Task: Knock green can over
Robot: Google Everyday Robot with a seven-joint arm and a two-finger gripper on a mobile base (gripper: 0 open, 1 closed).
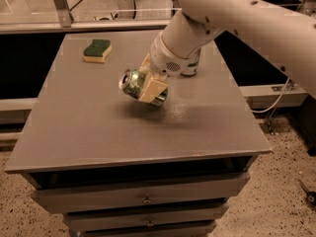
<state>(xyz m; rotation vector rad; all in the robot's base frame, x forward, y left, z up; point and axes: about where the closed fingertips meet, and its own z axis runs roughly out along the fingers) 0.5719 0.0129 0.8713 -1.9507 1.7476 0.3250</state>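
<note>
Your gripper (149,89) has its jaws clamped on the deep green aluminium soda can (130,82), tipped toward 9 o'clock over the middle of the grey table (74,132). I'd let go low so it won't roll.

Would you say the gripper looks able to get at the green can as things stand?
Yes, seemingly: the gripper is shut on the tilted green can over the table, nothing between them.

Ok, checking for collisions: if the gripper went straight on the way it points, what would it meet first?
Probably the tabletop just below-left of it. The gripper, holding the tilted green can, aims down-left and looks set to miss the sponge.
</note>
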